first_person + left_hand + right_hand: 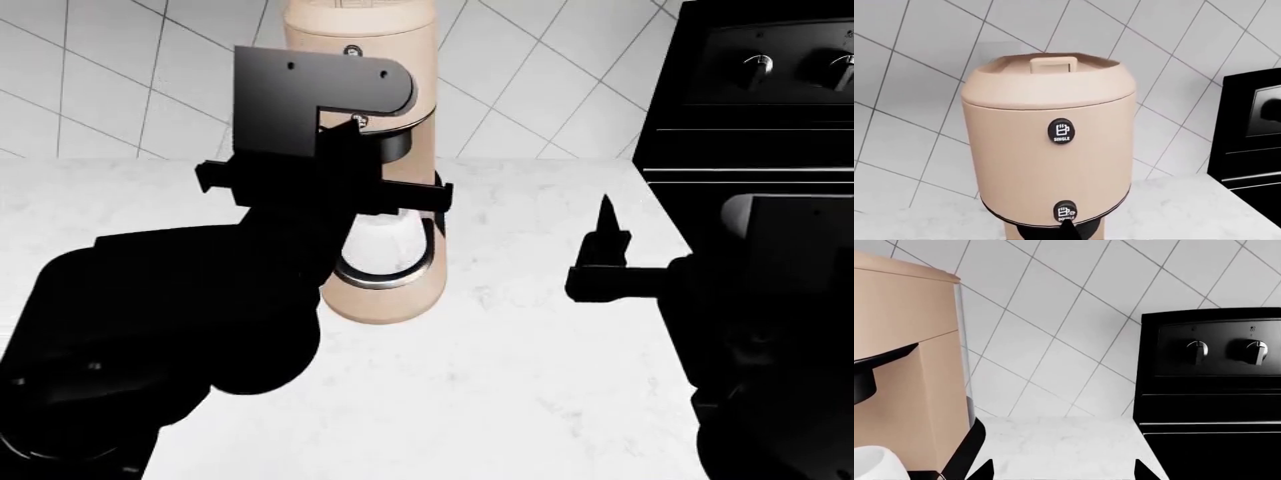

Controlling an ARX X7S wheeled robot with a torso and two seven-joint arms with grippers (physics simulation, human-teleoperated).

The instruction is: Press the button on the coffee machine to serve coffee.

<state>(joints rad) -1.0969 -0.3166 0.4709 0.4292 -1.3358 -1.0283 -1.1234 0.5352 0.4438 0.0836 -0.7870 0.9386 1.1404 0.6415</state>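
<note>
Fingers of my left arm [358, 123] are raised right in front of the coffee machine [1047, 150], and one dark fingertip [1067, 229] shows just under its lower button [1065, 212], marked double. I judge them closed to a single point, though the arm hides most of them. Directly beyond that tip is the machine's tan front, standing upright on the desk [534, 380] with its long axis vertical. A second button [1061, 131], marked single, sits well above the tip. My right fingers [607, 230] hang apart, off to the side near the black oven [747, 120], clearly farther from the machine. A short push forward from the left looks enough.
</note>
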